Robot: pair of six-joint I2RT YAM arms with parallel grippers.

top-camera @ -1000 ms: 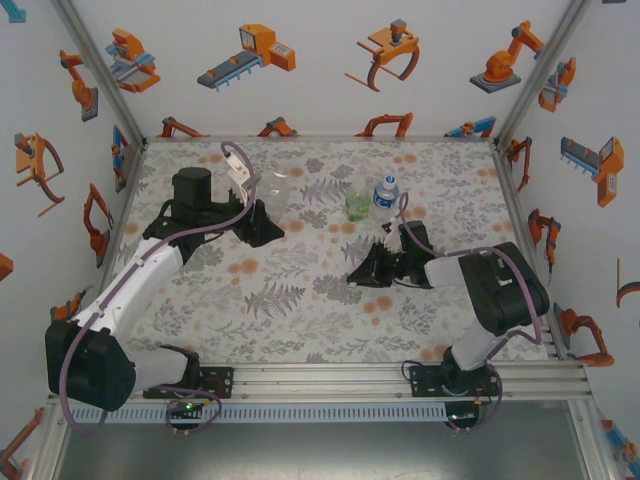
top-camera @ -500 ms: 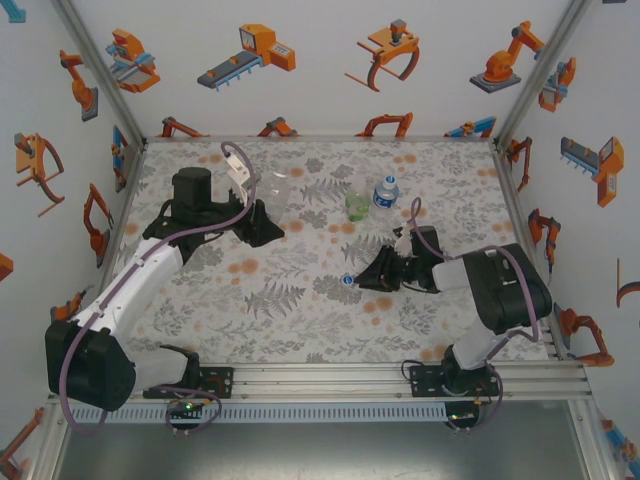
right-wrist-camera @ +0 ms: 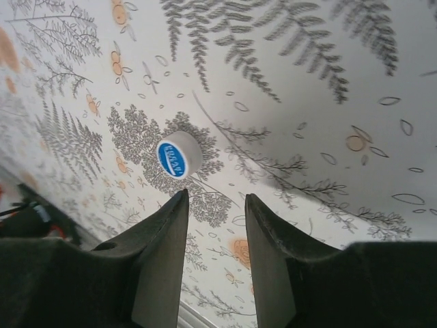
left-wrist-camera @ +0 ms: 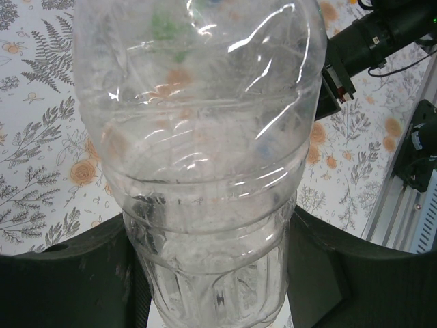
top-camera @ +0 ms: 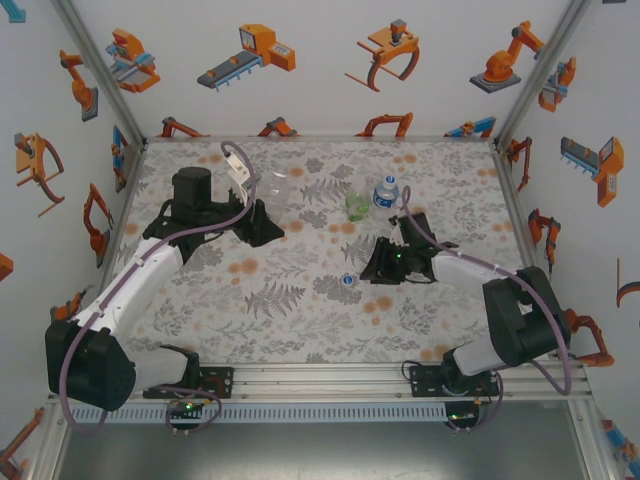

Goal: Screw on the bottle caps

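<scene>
A plain clear bottle (left-wrist-camera: pixel 205 137) looms large in the left wrist view, and my left gripper (left-wrist-camera: pixel 212 273) is shut on its ribbed lower body. From above, that bottle (top-camera: pixel 278 190) is faint beside the left gripper (top-camera: pixel 266 225). The green-tinted bottle (top-camera: pixel 357 206) and the blue-label bottle (top-camera: pixel 385 194) stand together at the back. One white cap with a blue printed top (right-wrist-camera: pixel 176 156) lies flat on the table, just beyond the left fingertip of my open right gripper (right-wrist-camera: pixel 215 198). In the top view the cap (top-camera: pixel 348 280) sits left of the right gripper (top-camera: pixel 372 268).
The flower-print table cover (top-camera: pixel 290 310) spreads between the arms. The right arm's dark wrist (left-wrist-camera: pixel 382 34) crosses the upper right of the left wrist view. An aluminium rail (top-camera: pixel 330 378) runs along the near edge, and printed walls close in the sides and back.
The cap has come into view on the table. My right gripper has pulled back to the right, away from it, and its arm has swung outward. The left arm holds still.
</scene>
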